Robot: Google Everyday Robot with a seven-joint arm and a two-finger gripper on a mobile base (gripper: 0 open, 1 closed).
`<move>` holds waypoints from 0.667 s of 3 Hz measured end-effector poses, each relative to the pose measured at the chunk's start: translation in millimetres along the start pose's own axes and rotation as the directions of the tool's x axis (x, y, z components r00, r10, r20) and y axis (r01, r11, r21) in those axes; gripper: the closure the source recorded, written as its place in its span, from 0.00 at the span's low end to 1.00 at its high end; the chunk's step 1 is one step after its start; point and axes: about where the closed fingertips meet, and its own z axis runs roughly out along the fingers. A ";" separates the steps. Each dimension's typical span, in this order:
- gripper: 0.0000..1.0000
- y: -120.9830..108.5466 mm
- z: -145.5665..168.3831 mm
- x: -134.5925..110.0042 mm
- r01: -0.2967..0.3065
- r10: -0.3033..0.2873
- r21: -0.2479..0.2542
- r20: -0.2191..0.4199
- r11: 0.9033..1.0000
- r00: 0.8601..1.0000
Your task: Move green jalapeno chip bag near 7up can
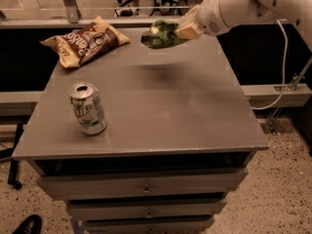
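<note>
1. The gripper [181, 31] is at the far side of the scene, right of centre, raised above the far edge of the grey tabletop [195, 121]. It comes in from the upper right on a white arm [253, 4].
2. The pincer is clenched on the green jalapeno chip bag [158, 34], gripping the bag's right end.
3. The green jalapeno chip bag hangs in the air, clear of the tabletop, and sticks out to the left of the gripper. It is crumpled, with pale patches on the foil. A soft dark shadow [163, 73] lies on the tabletop below it.
4. The 7up can [87, 107] stands upright on the near left part of the tabletop, with its top opened. It is well apart from the held bag, which is farther away and to the right.
5. A larger brown and tan chip bag [87, 40] lies flat at the far left corner of the tabletop, left of the held bag and beyond the can. It touches neither.
6. The tabletop sits on a cabinet with drawers [146, 189] on its near face.
7. A white cable [282, 57] hangs at the right, beside the cabinet.
8. A dark shoe [28, 224] is on the speckled floor at the near left corner.
</note>
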 end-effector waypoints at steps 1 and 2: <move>1.00 19.5 -2.6 -8.4 0.042 -0.041 -0.020 0.028 0.999 0.999; 1.00 74.6 -19.0 -19.9 0.107 -0.106 -0.007 0.114 0.994 0.988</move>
